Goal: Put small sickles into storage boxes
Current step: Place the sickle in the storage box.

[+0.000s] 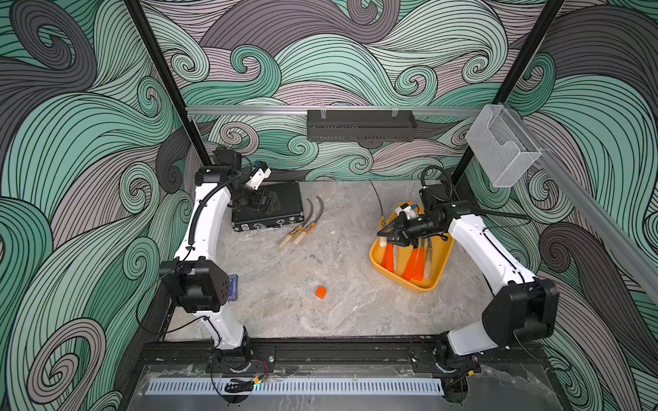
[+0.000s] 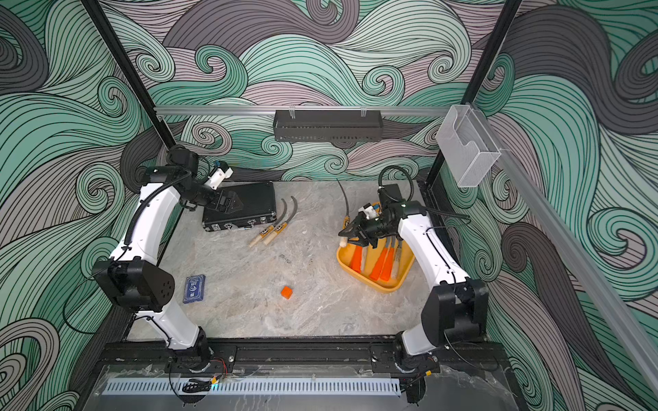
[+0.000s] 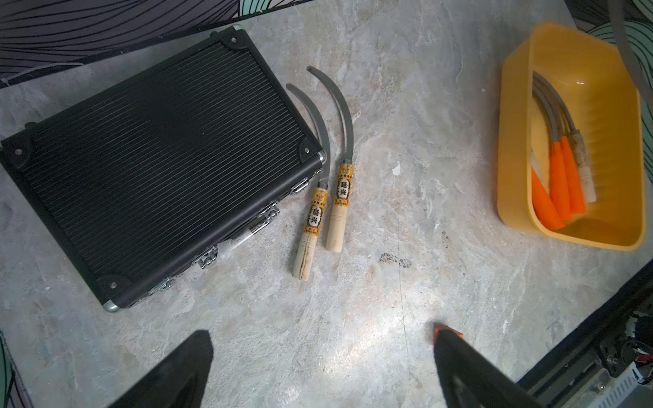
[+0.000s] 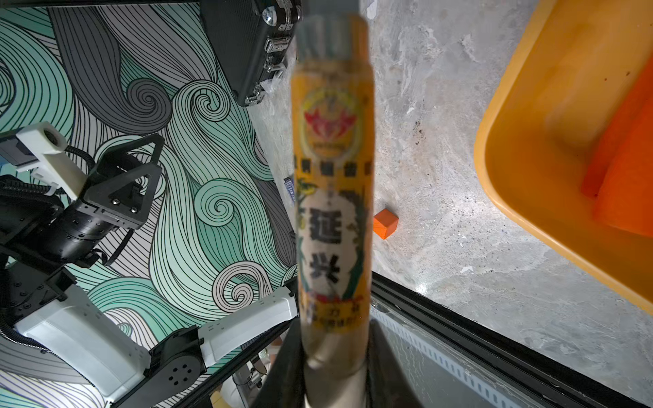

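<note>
My right gripper (image 4: pixel 334 348) is shut on the pale wooden labelled handle of a small sickle (image 4: pixel 332 197). It holds the tool just above the far left edge of the yellow storage box (image 1: pixel 420 286), and the thin curved blade (image 1: pixel 376 197) points toward the back wall. Several sickles (image 1: pixel 411 265) lie inside the box, most with orange handles. Two more sickles (image 3: pixel 327 205) with pale labelled handles lie side by side on the table beside the black case (image 3: pixel 159 166). My left gripper (image 3: pixel 319 339) is open and holds nothing. It hovers over that case (image 1: pixel 285 203).
An orange cube (image 1: pixel 320 292) sits mid-table toward the front. In a top view a blue card box (image 2: pixel 194 288) lies near the left arm's elbow. A black basket (image 1: pixel 361 125) hangs on the back rail. A mesh bin (image 1: pixel 502 149) hangs on the right rail.
</note>
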Available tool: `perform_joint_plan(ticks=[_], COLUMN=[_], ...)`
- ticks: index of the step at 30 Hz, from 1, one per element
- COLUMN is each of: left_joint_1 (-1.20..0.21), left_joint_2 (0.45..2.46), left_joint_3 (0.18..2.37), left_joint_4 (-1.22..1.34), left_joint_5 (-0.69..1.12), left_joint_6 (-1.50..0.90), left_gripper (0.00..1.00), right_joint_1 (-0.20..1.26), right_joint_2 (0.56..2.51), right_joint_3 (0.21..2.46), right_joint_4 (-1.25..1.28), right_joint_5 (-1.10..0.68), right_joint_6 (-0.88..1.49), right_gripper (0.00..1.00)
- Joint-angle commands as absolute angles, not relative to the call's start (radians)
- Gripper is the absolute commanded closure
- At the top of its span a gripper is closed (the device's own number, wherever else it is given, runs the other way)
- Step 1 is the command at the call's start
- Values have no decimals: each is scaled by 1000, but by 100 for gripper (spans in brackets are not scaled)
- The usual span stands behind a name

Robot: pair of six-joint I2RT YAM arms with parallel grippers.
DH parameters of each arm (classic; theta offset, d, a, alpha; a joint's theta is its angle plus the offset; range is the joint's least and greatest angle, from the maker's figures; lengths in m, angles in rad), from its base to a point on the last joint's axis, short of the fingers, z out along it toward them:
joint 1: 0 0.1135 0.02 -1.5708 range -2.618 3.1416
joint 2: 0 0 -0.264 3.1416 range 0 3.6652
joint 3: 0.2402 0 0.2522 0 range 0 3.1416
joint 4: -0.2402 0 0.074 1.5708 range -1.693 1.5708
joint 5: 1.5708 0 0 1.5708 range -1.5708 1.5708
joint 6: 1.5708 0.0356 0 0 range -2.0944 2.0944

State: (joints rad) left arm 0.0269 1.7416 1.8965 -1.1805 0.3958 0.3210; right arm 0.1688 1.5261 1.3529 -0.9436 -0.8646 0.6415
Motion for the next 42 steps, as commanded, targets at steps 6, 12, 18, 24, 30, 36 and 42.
perform_joint_plan(ticks=[6, 12, 18, 24, 30, 36, 42], left_joint_1=[23, 22, 21, -4, -11, -31, -51], left_joint_2=[1761, 1796, 1780, 1746, 1736, 1753, 1765], left_joint_3=[1919, 1933, 1892, 1826, 1796, 1805, 1809], left_joint_4=[-1141, -1149, -1136, -1135, -1118, -1123, -1111], left_joint_5=[447, 498, 514, 501, 529, 534, 534], left_joint_6=[310, 300, 311, 357, 348, 355, 347], left_gripper=[2, 3, 3, 3, 3, 3, 3], right_joint_1=[153, 132, 96, 45, 24, -16, -54], right_joint_2=[1566, 1541, 1511, 1469, 1421, 1344, 1292], right_joint_3=[1399, 1324, 1244, 1208, 1157, 1085, 1033], right_joint_4=[-851, -768, -710, -708, -709, -707, -667], right_joint_5=[-969, -1043, -1101, -1078, -1066, -1052, -1034], right_joint_6=[704, 756, 785, 788, 782, 783, 817], right_gripper=[100, 100, 100, 100, 100, 100, 100])
